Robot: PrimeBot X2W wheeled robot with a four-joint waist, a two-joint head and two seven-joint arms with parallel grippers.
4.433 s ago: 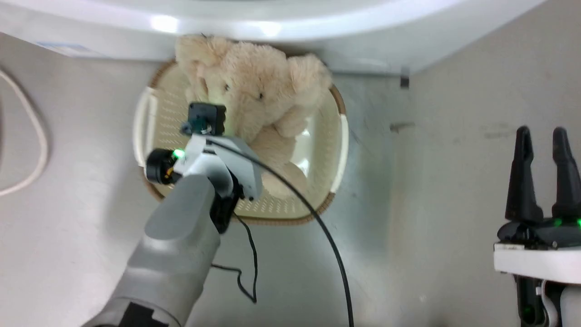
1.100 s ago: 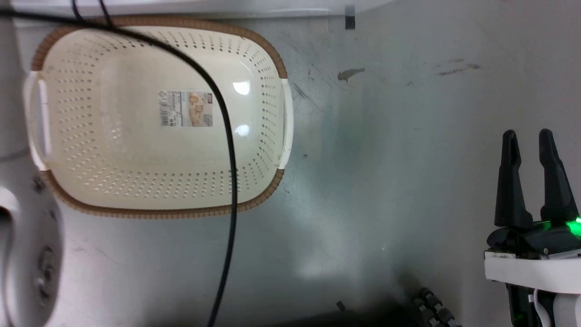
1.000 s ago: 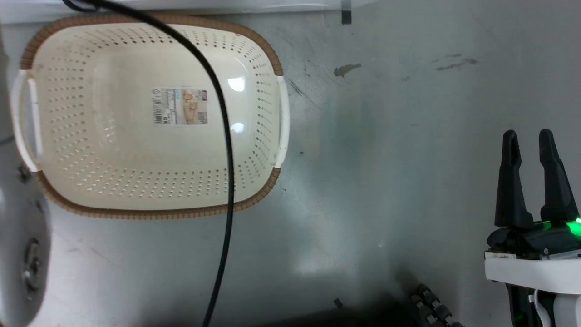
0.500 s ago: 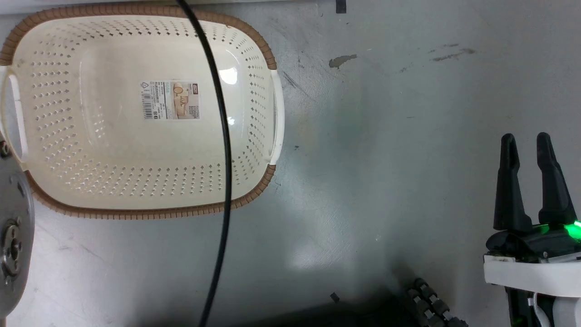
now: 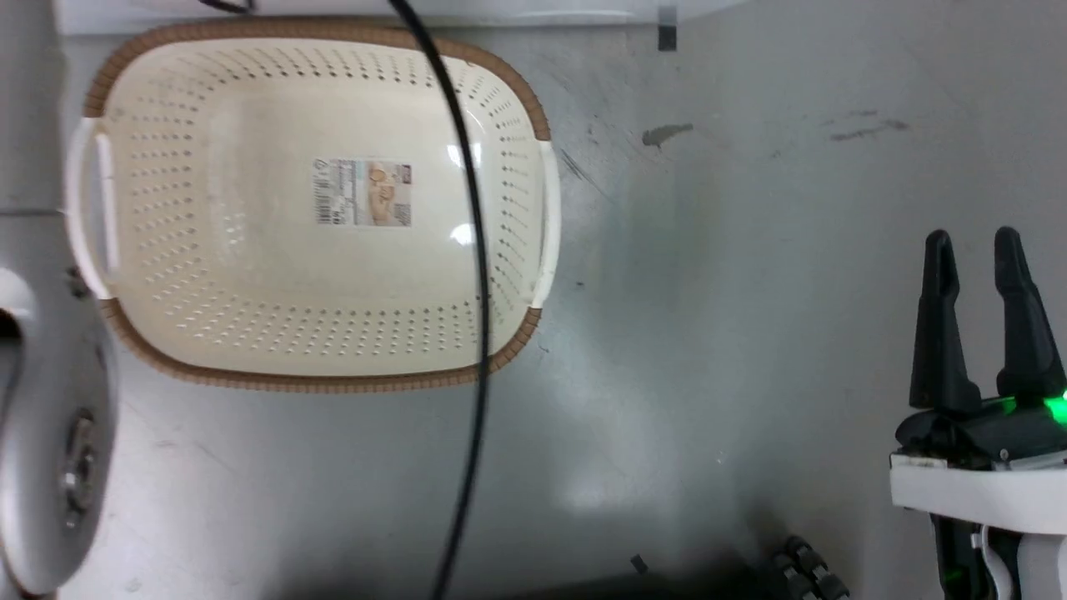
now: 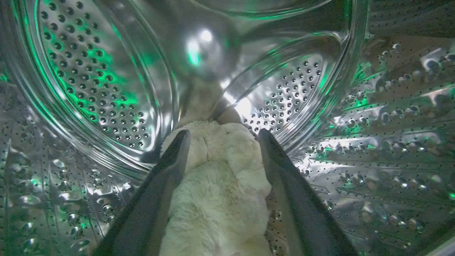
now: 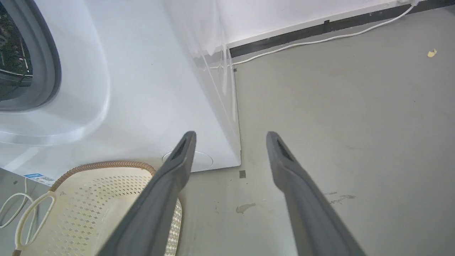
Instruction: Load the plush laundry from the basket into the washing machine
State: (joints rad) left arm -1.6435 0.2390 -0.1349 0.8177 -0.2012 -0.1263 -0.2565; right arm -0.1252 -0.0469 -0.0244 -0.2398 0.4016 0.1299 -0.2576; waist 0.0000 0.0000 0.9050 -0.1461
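The cream plush laundry (image 6: 217, 185) lies inside the washing machine's shiny steel drum (image 6: 99, 71). It sits between the two dark fingers of my left gripper (image 6: 222, 133), which stand wide apart, open. The basket (image 5: 250, 342) rests on the floor with nothing in it, its label sticker (image 5: 363, 193) showing. My right gripper (image 5: 971, 242) hangs open and holds nothing, to the right of the basket. The right wrist view shows the white washing machine (image 7: 124, 89), its grey door seal (image 7: 46, 71) and the basket (image 7: 89, 213) below it.
A black cable (image 5: 475, 250) runs down across the basket's right side. A pale part of my left arm (image 5: 50, 433) fills the lower left edge. A white cord (image 7: 320, 39) lies along the wall's dark skirting. Bare grey floor (image 5: 708, 333) spreads right of the basket.
Several seconds ago my left gripper was at the plush in the basket; now the basket holds nothing and the plush is in the drum. The head picture has shifted slightly right: the camera moved.
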